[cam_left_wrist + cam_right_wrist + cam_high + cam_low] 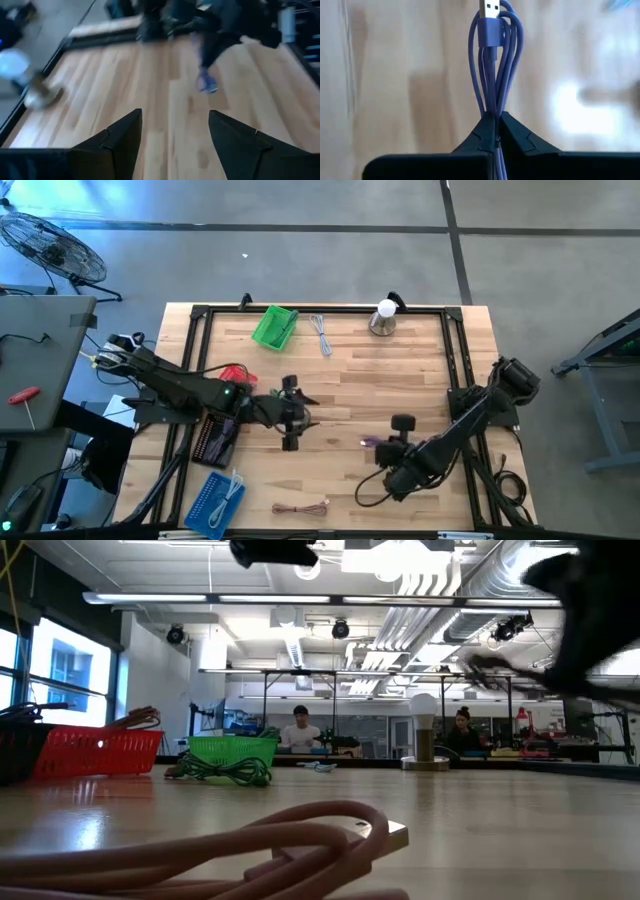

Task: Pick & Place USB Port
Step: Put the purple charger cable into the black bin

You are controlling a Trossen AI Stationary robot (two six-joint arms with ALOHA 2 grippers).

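In the low view the arms appear only as dark blurs at the upper edge, and a pink cable (290,840) fills the foreground out of focus. The left wrist view is smeared by blur; a purple shape under the far arm cannot be identified with certainty there.

The purple cable (495,60) is a bundle of thin, smooth, rubbery loops with a flat metal USB plug at one end. The right gripper (496,122) has its jaws closed on the lower end of the bundle; the loops and the plug stand out beyond the jaw tips. In the high view this gripper (382,446) sits over the right half of the desk (420,370), with the cable (368,442) showing as a small purple spot at its tip (whether the cable touches the wood cannot be told).

The left gripper (172,140) has its jaws part open, holding nothing, over bare planks near the desk's middle (291,420).

The desk is light wood planking with a black frame. A green basket (274,327), a white cable (322,335) and a lamp (383,318) lie along the far edge.
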